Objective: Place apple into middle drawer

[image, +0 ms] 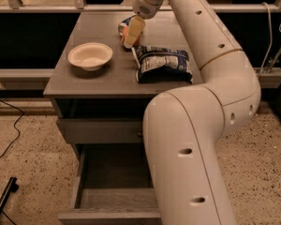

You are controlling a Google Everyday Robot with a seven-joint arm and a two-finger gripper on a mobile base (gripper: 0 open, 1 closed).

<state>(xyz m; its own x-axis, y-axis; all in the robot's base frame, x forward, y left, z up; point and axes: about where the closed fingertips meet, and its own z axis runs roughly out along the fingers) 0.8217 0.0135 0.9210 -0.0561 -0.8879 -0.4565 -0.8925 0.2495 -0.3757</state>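
The apple (pixel 124 35) is red-orange and sits at the back of the grey tabletop (pixel 84 81), mostly covered by my gripper (pixel 131 33), which reaches down onto it from above. The middle drawer (pixel 113 197) is pulled open at the bottom of the cabinet, with tall grey side walls and a bare plank floor. My big white arm (pixel 196 125) curves up across the right side and hides the drawer's right half.
A white bowl (pixel 90 55) stands on the left of the tabletop. A blue and white crumpled bag (pixel 162 63) lies right of the apple. A blue can (pixel 125 22) stands just behind the apple. A shallower closed drawer front (pixel 96 130) sits above the open drawer.
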